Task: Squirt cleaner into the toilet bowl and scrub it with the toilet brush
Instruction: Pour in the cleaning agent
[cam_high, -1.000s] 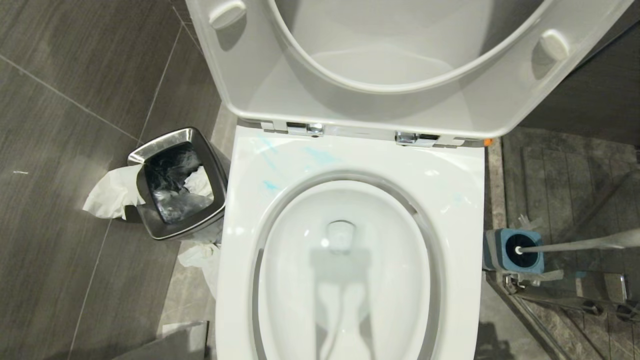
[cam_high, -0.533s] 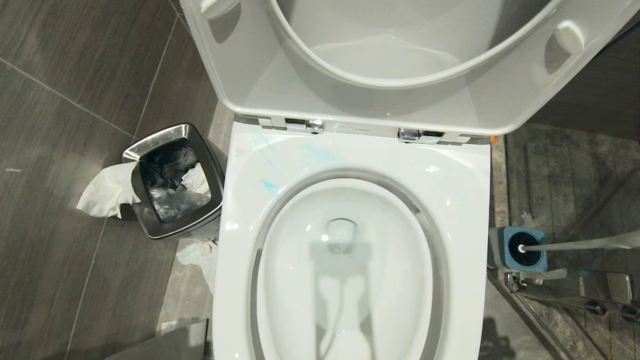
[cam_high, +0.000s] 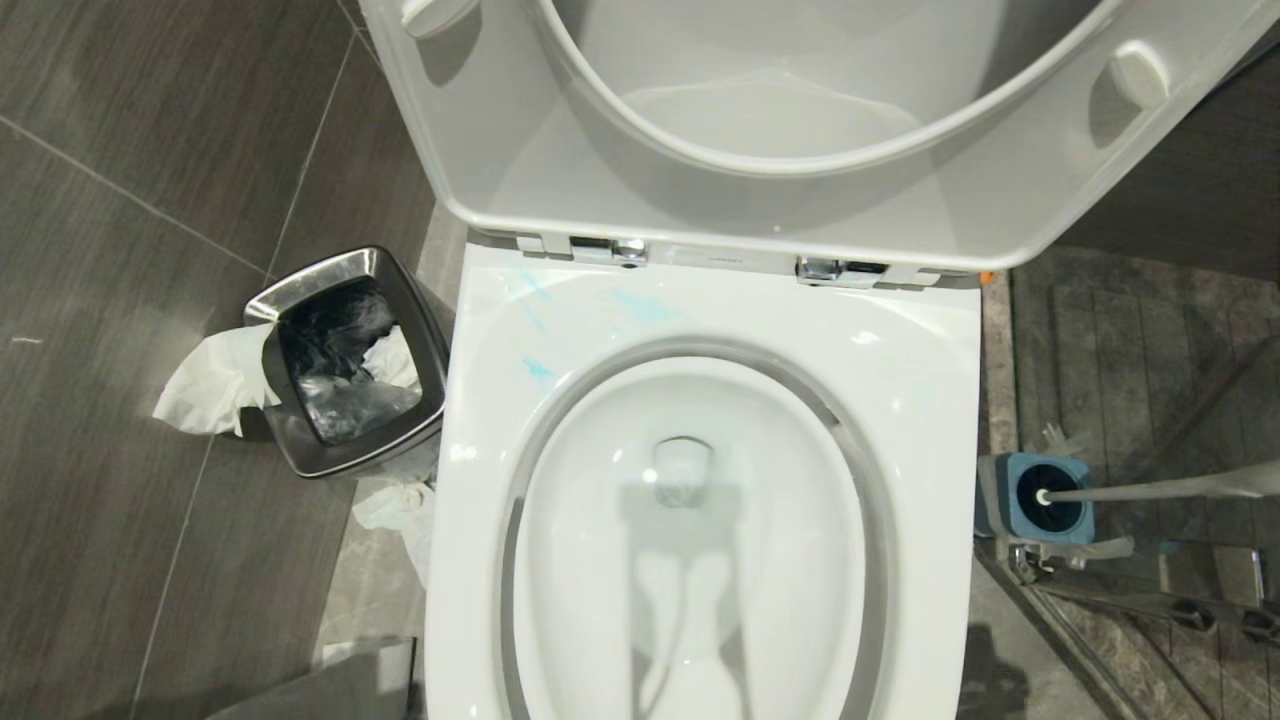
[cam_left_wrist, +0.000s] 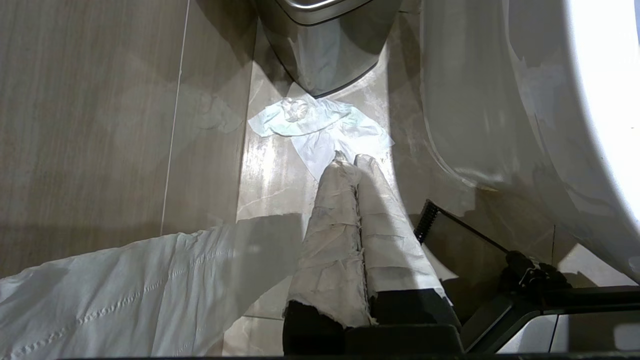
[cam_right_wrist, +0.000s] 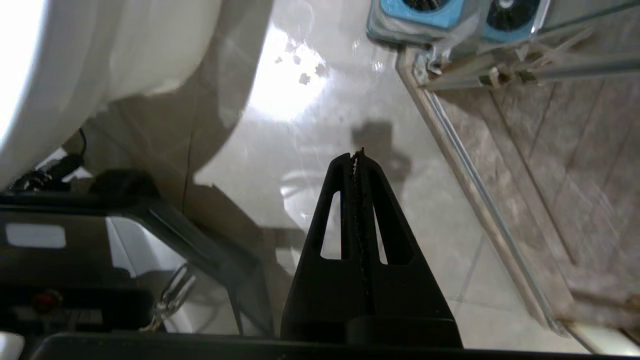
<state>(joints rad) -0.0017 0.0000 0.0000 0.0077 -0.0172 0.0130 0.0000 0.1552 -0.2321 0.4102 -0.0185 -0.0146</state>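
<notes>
Your head view has settled after its small shift, so the white glossy oval toilet bowl (cam_high: 690, 540) sits squarely below you, with pale teal cleaner smears (cam_high: 535, 370) on the far-left corner of its rim, and neither arm shows. Only the wrist views show them: the left gripper (cam_left_wrist: 356, 162), paper-wrapped, pressed shut on nothing above the floor tissue (cam_left_wrist: 320, 127); the right gripper (cam_right_wrist: 356, 156), closed and empty. Farther right, the white-handled toilet brush (cam_high: 1150, 490) waits in its blue square holder (cam_high: 1040, 500).

Square steel bin (cam_high: 345, 365) with white tissue (cam_high: 205, 385) draped over its rim, dark grey wall tiles (cam_high: 120, 200)
</notes>
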